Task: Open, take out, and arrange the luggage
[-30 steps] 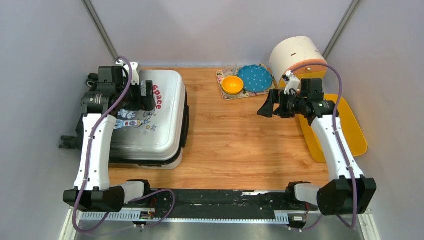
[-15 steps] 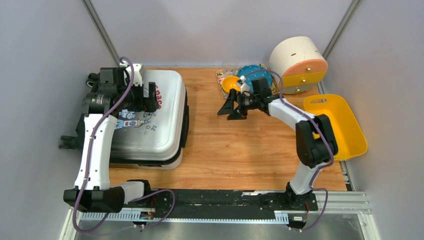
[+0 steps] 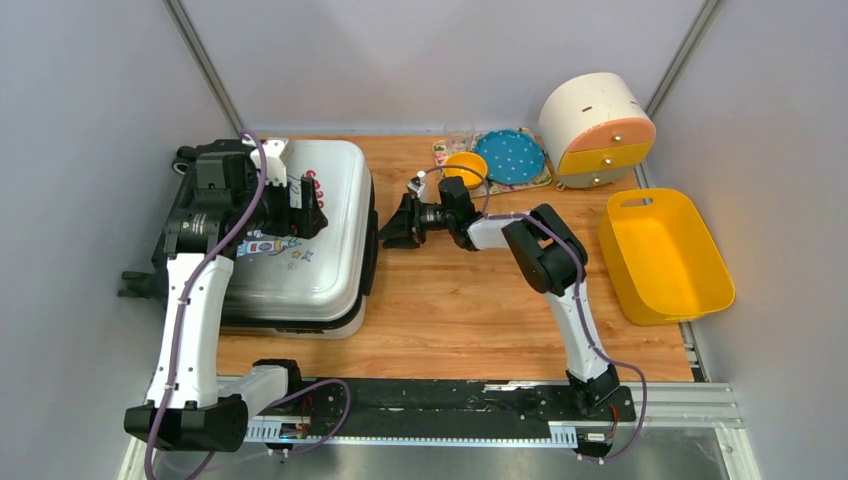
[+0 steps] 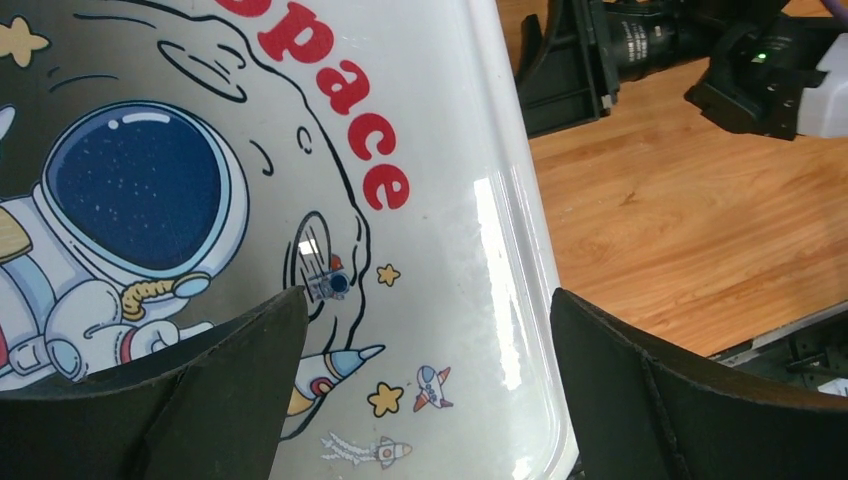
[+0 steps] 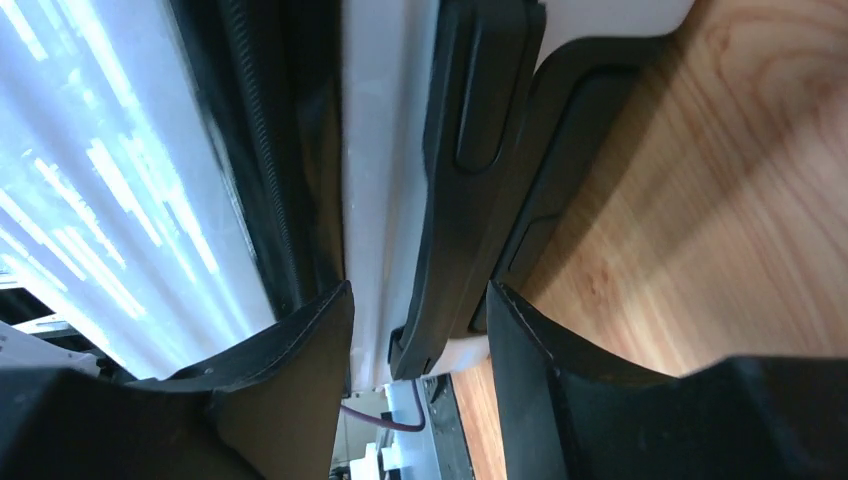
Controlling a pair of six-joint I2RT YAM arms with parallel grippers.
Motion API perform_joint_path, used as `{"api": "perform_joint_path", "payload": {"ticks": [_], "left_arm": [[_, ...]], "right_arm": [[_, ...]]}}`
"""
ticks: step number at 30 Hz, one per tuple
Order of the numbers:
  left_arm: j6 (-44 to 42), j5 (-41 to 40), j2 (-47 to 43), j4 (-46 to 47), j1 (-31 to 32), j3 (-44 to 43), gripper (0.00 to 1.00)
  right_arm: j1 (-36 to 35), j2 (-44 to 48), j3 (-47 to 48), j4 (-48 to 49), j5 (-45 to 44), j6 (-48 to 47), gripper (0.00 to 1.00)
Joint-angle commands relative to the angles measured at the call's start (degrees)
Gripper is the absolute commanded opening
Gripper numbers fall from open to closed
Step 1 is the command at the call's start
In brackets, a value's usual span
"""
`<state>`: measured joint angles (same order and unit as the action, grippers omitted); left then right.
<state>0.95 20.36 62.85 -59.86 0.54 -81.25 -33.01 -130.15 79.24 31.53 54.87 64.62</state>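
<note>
The luggage [image 3: 300, 265] lies flat and closed at the table's left, its silver lid with the astronaut and red "Space" print [image 4: 330, 110] facing up. My left gripper [image 3: 303, 208] hovers over the lid near its right edge, open, with nothing between its fingers [image 4: 425, 310]. My right gripper [image 3: 392, 228] reaches in from the right, against the luggage's side. In the right wrist view its jaws [image 5: 420, 295] stand partly apart astride the black side handle [image 5: 470, 150]. A strip of white shell shows between one finger and the handle.
A yellow bin [image 3: 660, 255] sits at the right edge. Behind it stands a round cream-and-orange drawer box [image 3: 597, 125]. An orange bowl [image 3: 465, 168] and a blue dotted plate [image 3: 508, 157] rest on a mat at the back centre.
My right arm swung left across the table from near the yellow bin to the luggage's side, and its jaws narrowed. The left gripper shifted slightly right over the lid.
</note>
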Motion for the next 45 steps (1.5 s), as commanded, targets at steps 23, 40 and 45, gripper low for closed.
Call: {"api": "perform_joint_path", "payload": {"ticks": [23,40,45], "left_arm": [[1.16,0.73,0.52,3.17,-0.18,1.89,0.96],[3.53,1.7,0.78,5.1,-0.18,3.73,0.95],[3.8,2.05,0.96,5.54,-0.18,4.52,0.95]], "right_arm": [[-3.2,-9.43,5.93,25.79,-1.44,19.67,0.03],[15.69,14.03,-10.68,-6.46,1.47,-7.74,0.0],[16.58,17.12,-10.34,-13.95,0.77,-13.21,0.0]]}}
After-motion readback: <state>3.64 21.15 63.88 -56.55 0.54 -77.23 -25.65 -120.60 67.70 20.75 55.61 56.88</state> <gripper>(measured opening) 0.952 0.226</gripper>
